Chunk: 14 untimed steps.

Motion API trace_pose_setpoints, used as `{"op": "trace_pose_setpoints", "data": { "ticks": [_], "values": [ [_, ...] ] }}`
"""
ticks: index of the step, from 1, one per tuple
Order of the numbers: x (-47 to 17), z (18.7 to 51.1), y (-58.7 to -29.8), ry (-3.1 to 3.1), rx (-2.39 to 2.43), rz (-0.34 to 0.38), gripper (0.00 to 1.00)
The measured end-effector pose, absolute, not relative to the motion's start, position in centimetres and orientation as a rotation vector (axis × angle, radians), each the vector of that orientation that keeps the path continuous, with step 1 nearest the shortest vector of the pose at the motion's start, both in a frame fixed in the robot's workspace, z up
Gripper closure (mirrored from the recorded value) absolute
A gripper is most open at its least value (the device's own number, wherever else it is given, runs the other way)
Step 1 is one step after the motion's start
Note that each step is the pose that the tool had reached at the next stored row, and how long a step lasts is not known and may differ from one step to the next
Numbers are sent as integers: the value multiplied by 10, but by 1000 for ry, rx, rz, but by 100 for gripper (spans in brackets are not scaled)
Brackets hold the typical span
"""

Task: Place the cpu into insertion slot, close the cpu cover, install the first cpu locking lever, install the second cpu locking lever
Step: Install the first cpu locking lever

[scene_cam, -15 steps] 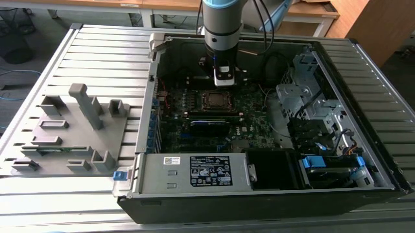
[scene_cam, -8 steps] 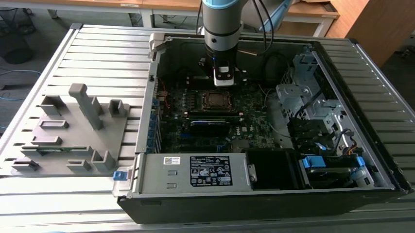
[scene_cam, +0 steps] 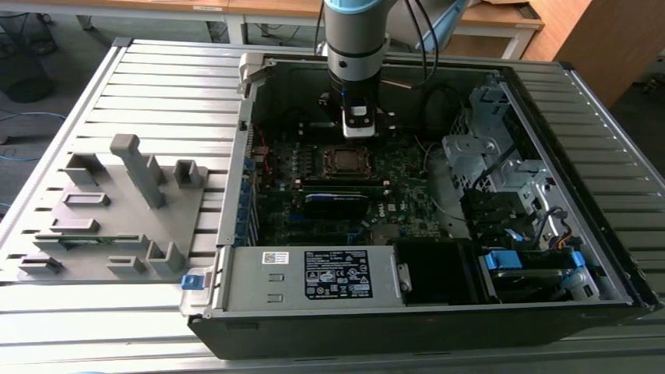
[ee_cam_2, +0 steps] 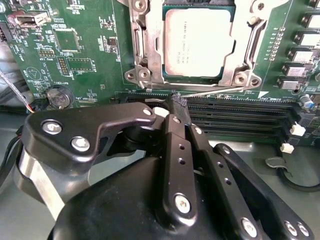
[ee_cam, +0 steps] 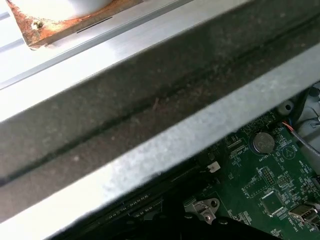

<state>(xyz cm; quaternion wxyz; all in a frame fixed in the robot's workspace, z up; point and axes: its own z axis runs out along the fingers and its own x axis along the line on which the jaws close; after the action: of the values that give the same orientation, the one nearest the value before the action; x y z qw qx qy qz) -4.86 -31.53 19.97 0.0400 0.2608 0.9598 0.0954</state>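
Right beside cpu cover [ee_cam_2: 152, 55], lying flat to pin seated cpu [ee_cam_2: 197, 42], fingers [ee_cam_2: 177, 150] pinched near-shut, tips narrow enough for thin locking lever [ee_cam_2: 215, 92].

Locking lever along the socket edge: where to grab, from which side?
Probably the bare straight run of the locking lever, pinched across its thin rod. Come from above on the memory slots side, since the cpu cover crowds the other side. The gripper sits at the lever's end.

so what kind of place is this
Probably a robotics lab or workshop: an open computer case sits on a slatted table, a robot arm reaches into it, and wooden desks stand behind.
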Motion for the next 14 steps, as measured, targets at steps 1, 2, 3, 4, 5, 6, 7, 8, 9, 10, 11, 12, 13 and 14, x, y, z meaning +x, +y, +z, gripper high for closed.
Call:
{"op": "trace_pose_setpoints", "data": {
  "ticks": [1, 2, 3, 4, 5, 6, 7, 8, 9, 10, 11, 12, 13, 14],
  "values": [
    [-49, 200, -315, 2941, 800, 292, 90],
    [-49, 200, -315, 2941, 800, 292, 90],
    [-49, 200, -314, 2940, 801, 292, 90],
    [-49, 200, -314, 2940, 802, 292, 90],
    [-49, 200, -314, 2939, 802, 291, 90],
    [-49, 200, -314, 2939, 802, 289, 90],
    [-49, 199, -314, 2938, 802, 286, 90],
    [-49, 199, -314, 2938, 801, 282, 90],
    [-49, 199, -314, 2937, 801, 276, 90],
    [-49, 199, -314, 2937, 800, 270, 90],
    [-49, 199, -314, 2937, 800, 270, 90],
    [-49, 199, -314, 2937, 800, 270, 90],
    [-49, 199, -314, 2937, 800, 270, 90],
    [-49, 199, -314, 2937, 800, 269, 90]
  ]
}}
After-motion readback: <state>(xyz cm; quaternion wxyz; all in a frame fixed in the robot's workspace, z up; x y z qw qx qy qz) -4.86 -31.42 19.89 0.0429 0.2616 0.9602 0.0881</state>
